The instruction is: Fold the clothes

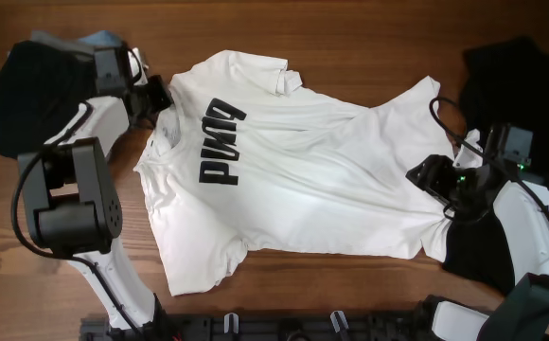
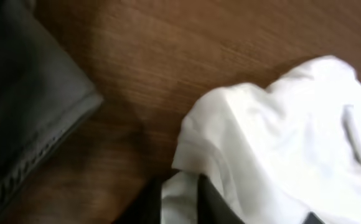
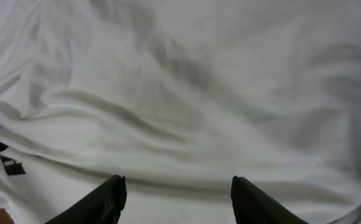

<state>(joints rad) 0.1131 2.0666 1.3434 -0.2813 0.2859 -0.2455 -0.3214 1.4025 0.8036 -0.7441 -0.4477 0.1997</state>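
The white PUMA T-shirt (image 1: 293, 170) lies spread and creased across the middle of the wooden table, lettering up, collar toward the left. My left gripper (image 1: 161, 98) is at the shirt's collar edge and is slightly open around a fold of white fabric (image 2: 182, 198). My right gripper (image 1: 424, 180) sits over the shirt's hem at the right, open, fingers apart above wrinkled white cloth (image 3: 180, 112). A black garment (image 1: 506, 142) lies under and behind the right arm.
A dark grey-black cloth (image 1: 28, 85) is heaped at the far left corner and shows in the left wrist view (image 2: 25, 106). Bare wood (image 1: 350, 28) runs along the back. A black rail (image 1: 284, 327) lines the front edge.
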